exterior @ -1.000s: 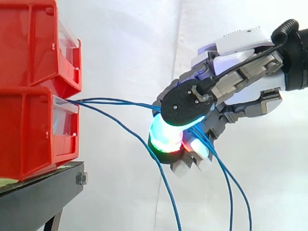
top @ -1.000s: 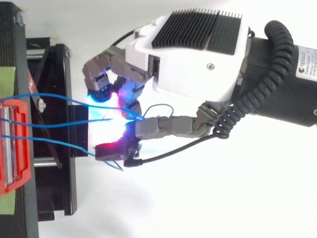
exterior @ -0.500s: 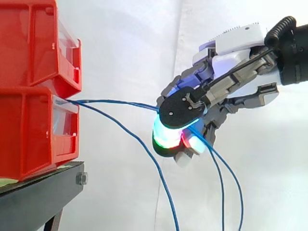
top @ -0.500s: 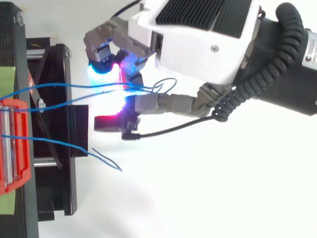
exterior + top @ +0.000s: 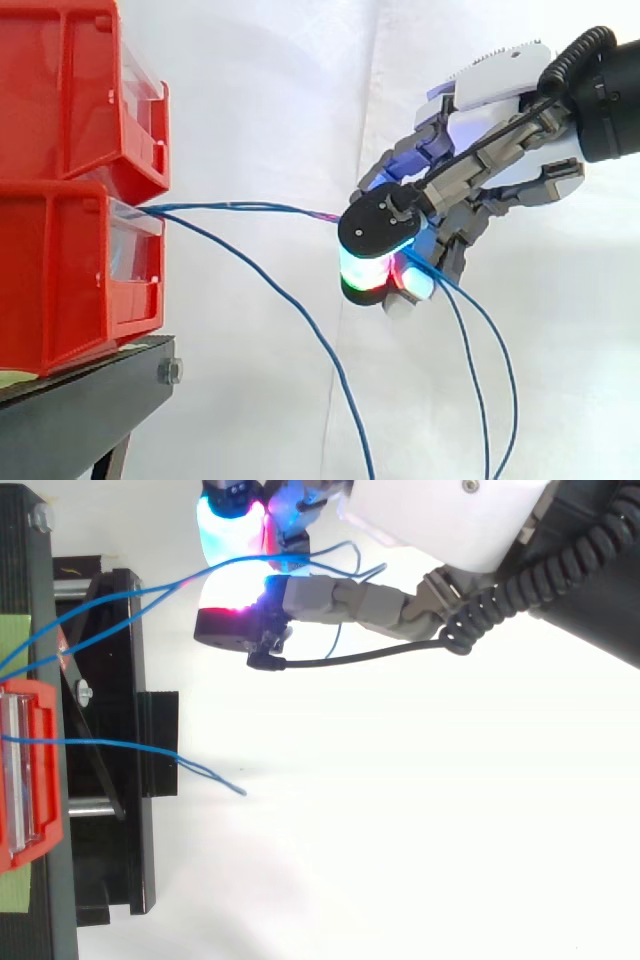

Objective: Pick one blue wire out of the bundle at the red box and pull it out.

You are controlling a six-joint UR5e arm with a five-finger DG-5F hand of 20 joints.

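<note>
The robot hand (image 5: pixel 500 85) is reaching in from the right of the side view, in front of a white curtain (image 5: pixel 270 100). Its fingers are staying curled inward. The glowing fingertips (image 5: pixel 372 268) are shining cyan and green, and one pad behind them is showing red. They are clamping on the taut blue wires (image 5: pixel 240 208), a pair running almost level and close together.

The pair is coming out of the front of the lower red box (image 5: pixel 70 280), just under the upper red box (image 5: pixel 60 90) stacked on top of it. Both boxes are sitting on a black stand (image 5: pixel 90 400) at the left. The pair is spanning the open gap between the box and the robot hand, which is holding well clear of the box. Past the grip, two blue strands are hanging down in loose curves below the fingers and running out of the bottom of the side view.

A loose blue wire (image 5: pixel 270 290) is leaving the same box opening, sagging down and to the right, passing below the robot hand without touching it.

From above, the robot hand (image 5: pixel 450 510) is sitting along the top edge, its pads glowing cyan and magenta. The taut pair (image 5: pixel 130 610) is slanting up from the red box (image 5: pixel 30 770) at the left edge to the pinching fingers. The loose wire (image 5: pixel 120 744) is lying across the stand (image 5: pixel 110 860), its free end lying past the stand's edge.
</note>
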